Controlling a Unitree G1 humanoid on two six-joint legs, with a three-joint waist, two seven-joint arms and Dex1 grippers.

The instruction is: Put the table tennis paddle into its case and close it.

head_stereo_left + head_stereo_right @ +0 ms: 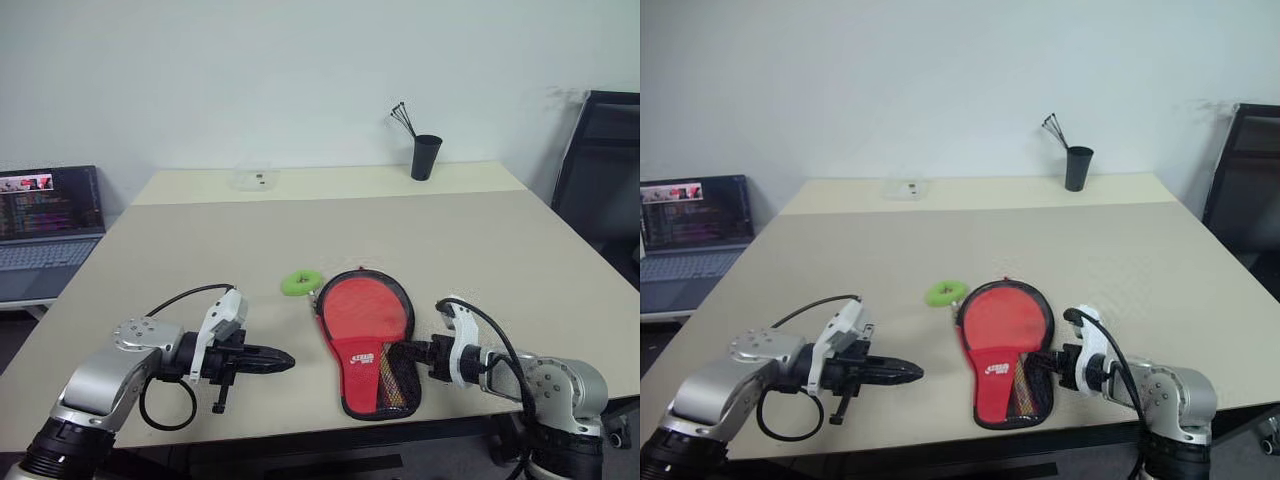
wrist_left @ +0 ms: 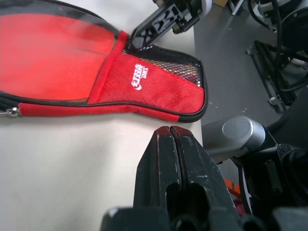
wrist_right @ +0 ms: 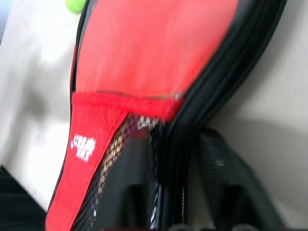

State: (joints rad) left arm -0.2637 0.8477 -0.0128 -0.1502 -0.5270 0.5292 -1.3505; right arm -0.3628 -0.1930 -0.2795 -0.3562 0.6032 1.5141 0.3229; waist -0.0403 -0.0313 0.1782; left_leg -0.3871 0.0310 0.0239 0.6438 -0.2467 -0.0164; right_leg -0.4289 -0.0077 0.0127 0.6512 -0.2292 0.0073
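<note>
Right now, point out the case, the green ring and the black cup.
case (image 1: pixel 362 352), left eye view, on its white logo.
green ring (image 1: pixel 300 283), left eye view, on its band.
black cup (image 1: pixel 426 157), left eye view, on its side wall.

The case (image 2: pixel 144 86) is red woven cloth with a black mesh pocket; the paddle (image 2: pixel 48 53) face looks smooth rubber; the table (image 1: pixel 200 250) is matt beige.

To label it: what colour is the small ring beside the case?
Bright green ring, clearest in the left eye view.
</note>
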